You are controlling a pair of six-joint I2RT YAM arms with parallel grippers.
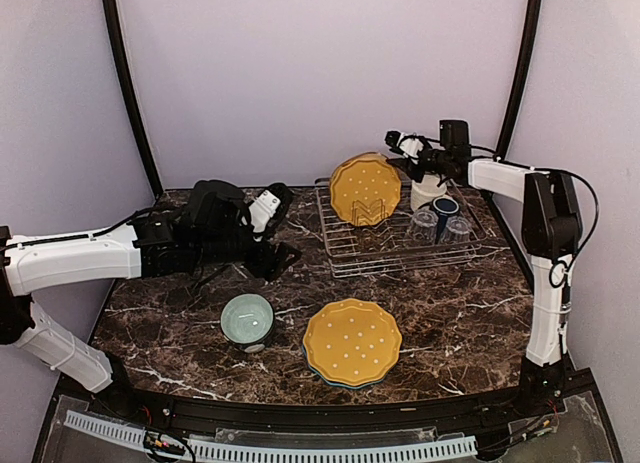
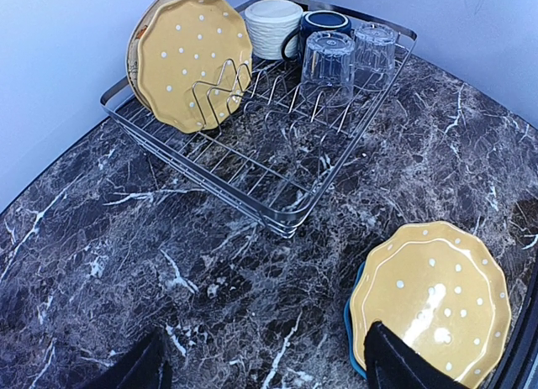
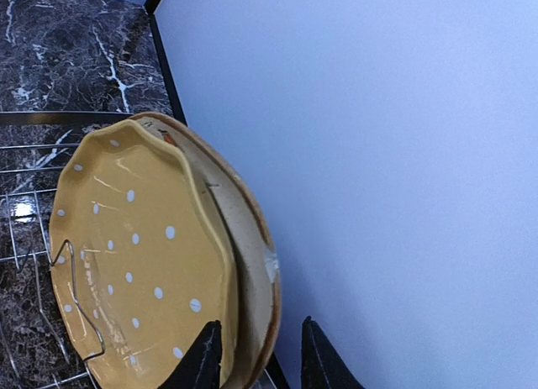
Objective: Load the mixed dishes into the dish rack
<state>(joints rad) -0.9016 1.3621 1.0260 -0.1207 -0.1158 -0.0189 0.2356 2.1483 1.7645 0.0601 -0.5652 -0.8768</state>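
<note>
The dish rack (image 2: 286,223) sits at the back of the dark marble worktop (image 1: 450,323). At its left end the racked yellow plate (image 1: 365,188), scalloped and white-dotted, stands on edge between prongs. The cream plate (image 3: 252,271) leans just behind it, with a small orange mark near its rim. The right hand (image 3: 261,324) is over these two plates. Its fingers are a little apart, straddling their upper rims, and the outer one stands clear of the cream plate.

At the rack's back right are the cream mug (image 2: 271,26) and the navy mug (image 2: 324,23), with two glass tumblers (image 2: 328,60) upside down in front of them.

The left hand (image 2: 265,339) hovers well above bare worktop left of the rack, fingers wide apart and empty. Near the front edge lie the mint-green bowl (image 1: 247,320) and the loose yellow plate (image 1: 352,341), which is stacked on a blue plate (image 2: 349,322).
</note>
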